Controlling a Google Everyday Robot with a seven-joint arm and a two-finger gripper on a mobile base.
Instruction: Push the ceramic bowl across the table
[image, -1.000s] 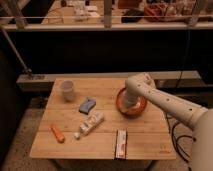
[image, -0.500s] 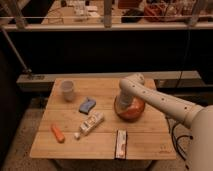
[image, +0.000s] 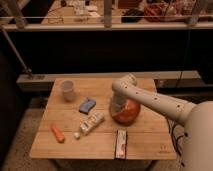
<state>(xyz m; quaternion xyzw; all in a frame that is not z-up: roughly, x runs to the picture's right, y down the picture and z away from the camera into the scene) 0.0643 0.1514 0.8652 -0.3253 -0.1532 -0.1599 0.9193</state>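
No brand or writing can be read on any item; the flat packet (image: 120, 143) near the front edge and the white tube (image: 92, 123) show only unclear colour patches.

The ceramic bowl (image: 125, 113) sits right of the middle of the table (image: 150, 145), closer to the right edge than to the left. It looks tilted, with its orange-red outer side facing the front edge. The claw (image: 118, 106) is at the bowl's upper left part, touching it or just over its rim, at the end of the white arm (image: 155, 100) that reaches in from the right side. I cannot tell if the claw is spread or pressed together.

The table is made of light wooden planks with visible seams. A small translucent cup (image: 67, 90) stands near the back left corner. A blue object (image: 87, 105) lies between the cup and the bowl. The tube lies just left of the bowl, toward the front. An orange carrot-like object (image: 58, 133) lies near the front left corner.

Behind the table runs a dark wall with a grey ledge (image: 35, 77), and above it a railing (image: 100, 25). The floor (image: 15, 145) is speckled.
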